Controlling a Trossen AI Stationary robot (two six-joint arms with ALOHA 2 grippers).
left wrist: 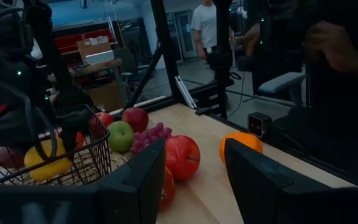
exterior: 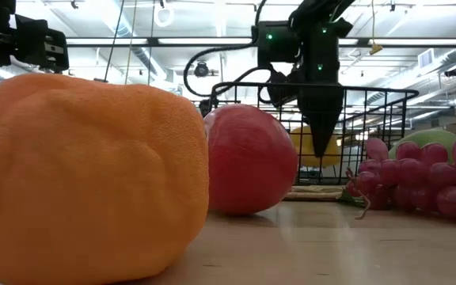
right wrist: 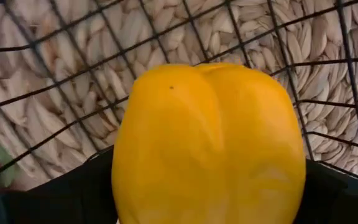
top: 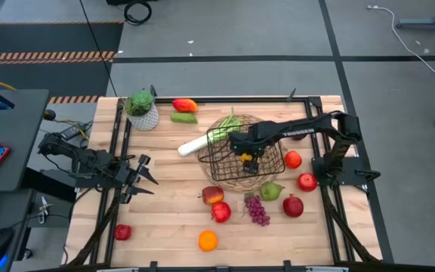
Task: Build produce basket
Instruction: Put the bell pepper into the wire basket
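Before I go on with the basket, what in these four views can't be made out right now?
- Right gripper: in the right wrist view the yellow pepper fills the picture, hiding the fingers' grip.
- Basket floor: in the high view the right arm covers it.
- Table left part: in the low view the orange blocks it.
- Leek: its green end is lost from sight in the low view.
- Left gripper: waits at the table's left.

grey floor [top: 225, 38], striped tape [top: 47, 55], ceiling lights [exterior: 212, 39]
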